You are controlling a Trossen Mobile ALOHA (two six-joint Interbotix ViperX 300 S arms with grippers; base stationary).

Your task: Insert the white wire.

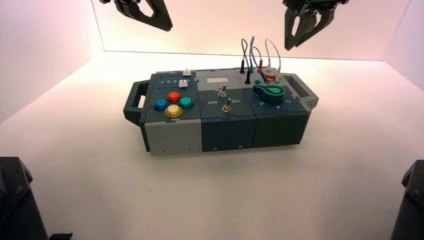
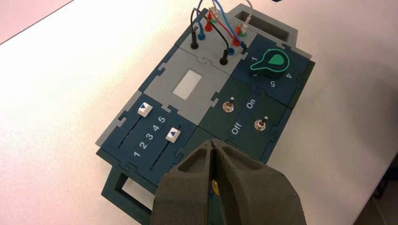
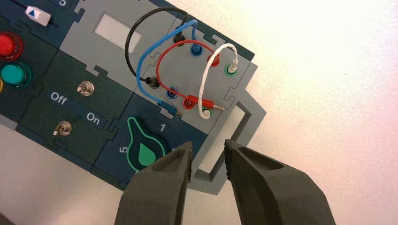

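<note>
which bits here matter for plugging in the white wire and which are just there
For the job:
- white wire, arched between two green sockets
- green sockets
- right gripper, open, hovering near that end of the box

Just there:
- left gripper, shut, over the sliders' end
- black wire, blue wire, red wire
- green knob
- toggle switches
- coloured buttons

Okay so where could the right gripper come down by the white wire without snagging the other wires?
Free: the box's right handle and bare table beyond it, bordering the white wire. The open right gripper hangs there. Crowded: inboard, where the red wire, blue wire and black wire arch close together. Left gripper is over the sliders.
</note>
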